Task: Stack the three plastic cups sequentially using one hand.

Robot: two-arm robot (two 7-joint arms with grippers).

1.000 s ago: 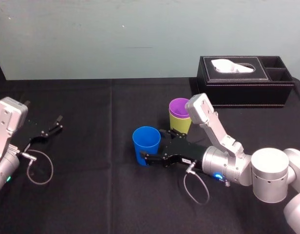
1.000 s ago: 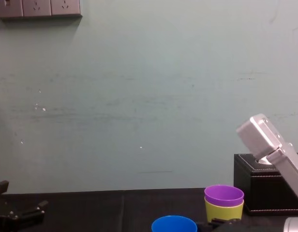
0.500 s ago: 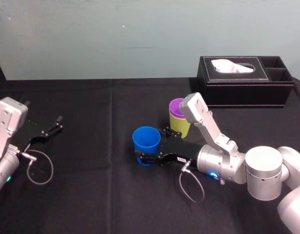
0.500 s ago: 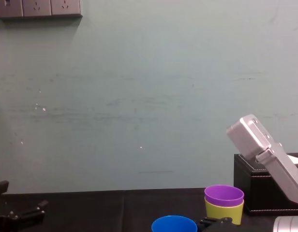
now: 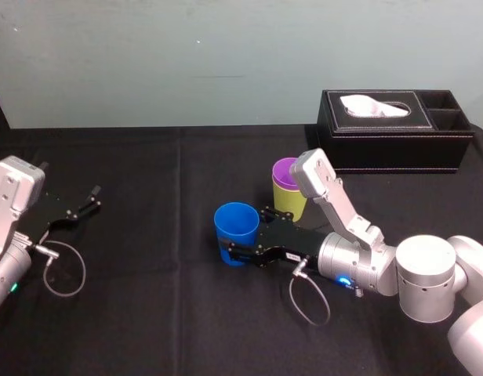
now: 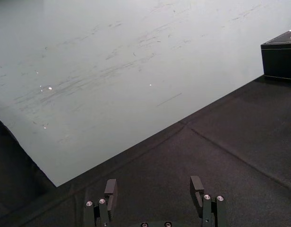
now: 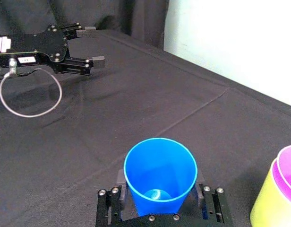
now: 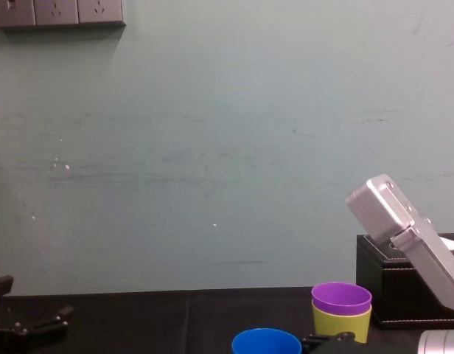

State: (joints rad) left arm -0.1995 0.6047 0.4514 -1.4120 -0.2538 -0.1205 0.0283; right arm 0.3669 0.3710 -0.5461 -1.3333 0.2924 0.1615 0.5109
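**Blue cup (image 5: 235,223) being closed on low down by the right gripper (image 5: 243,235)**

The blue cup was seen upright near the middle of the black cloth (image 5: 147,313), mouth open to the ceiling. It was not yet gripped around its lower part, with one black finger closing in on each side of the taper. In the right wrist view the blue cup (image 7: 159,175) was framed squarely between the two fingers of the right gripper (image 7: 160,189), and its inside was bare. Its base was still on the cloth.

Just behind and to the right, the purple cup (image 5: 287,171) was found nested inside the yellow-green cup (image 5: 290,200), with only its rim left showing above. That pair was parked apart from the blue cup, with the grey arm reaching in beside it. From the chest view, the purple cup (image 8: 341,296) was seen seated in the yellow-green cup (image 8: 341,321), and the blue cup's rim (image 8: 266,341) was caught lower and to the left.

Farther back on the right, a black tissue box (image 5: 394,129) was set against the wall.

Over on the far left, the left gripper (image 5: 93,197) was held idle above the cloth with its fingers spread wide and nothing held between them
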